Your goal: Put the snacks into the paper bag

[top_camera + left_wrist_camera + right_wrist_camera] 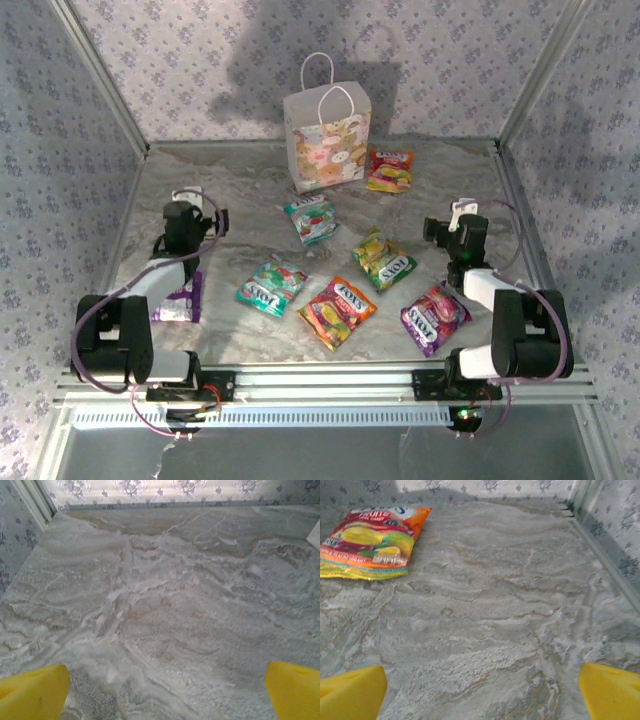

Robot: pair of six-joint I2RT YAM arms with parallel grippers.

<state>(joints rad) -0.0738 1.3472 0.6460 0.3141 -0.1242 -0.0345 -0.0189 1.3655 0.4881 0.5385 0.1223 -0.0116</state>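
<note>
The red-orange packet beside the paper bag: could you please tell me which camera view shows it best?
The right wrist view: the red-orange packet lies close and large there, its fruit picture clear. The top external view shows it small but whole, lying right of the paper bag.

Pale flowered wallpaper (180, 60) closes three sides behind slanting metal frame posts (100, 75), around a grey-veined marbled tabletop (240, 195).

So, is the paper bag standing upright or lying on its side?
Upright: the paper bag stands on its base, with its handles pointing up and its mouth at the top.
</note>
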